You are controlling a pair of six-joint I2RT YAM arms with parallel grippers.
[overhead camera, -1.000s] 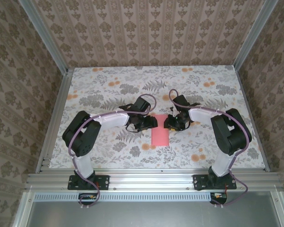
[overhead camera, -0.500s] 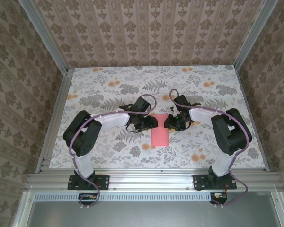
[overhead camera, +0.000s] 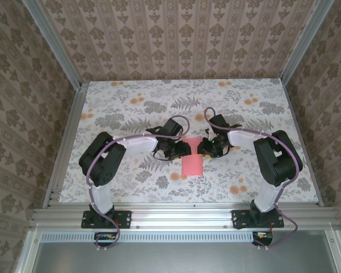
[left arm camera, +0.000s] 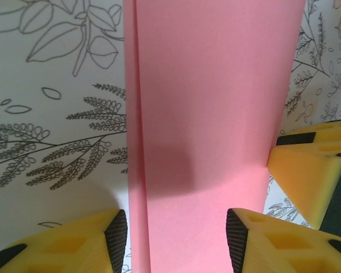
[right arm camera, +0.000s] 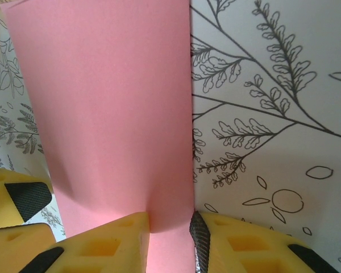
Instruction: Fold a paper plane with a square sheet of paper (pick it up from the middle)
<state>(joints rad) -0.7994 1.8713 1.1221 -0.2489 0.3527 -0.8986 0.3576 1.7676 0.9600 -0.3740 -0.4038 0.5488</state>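
Observation:
The square sheet of paper [overhead camera: 192, 163] lies on the table's middle as a pink-red rectangle folded in half, one layer's edge [left arm camera: 132, 170] peeking out along a long side. My left gripper [overhead camera: 183, 149] hovers low at the middle of its left long edge, open, with the jaws [left arm camera: 176, 236] standing either side of that edge. My right gripper [overhead camera: 202, 149] faces it from the right, jaws narrowly apart [right arm camera: 170, 230]: one finger [right arm camera: 111, 244] rests on the paper, the other pad [right arm camera: 199, 239] sits just off its edge. No paper plane is in view.
The table [overhead camera: 261, 114] wears a cloth printed with grey leaves and orange flowers. Aluminium rails [overhead camera: 176, 213] run along the near edge and both sides. Patterned walls close in the back and sides. The two grippers' yellow fingers [left arm camera: 307, 182] stand apart near the paper's opposite long edges.
The left arm has crept slightly right and nearer over the paper, and its jaws have narrowed a little. The right arm and the paper have stayed put.

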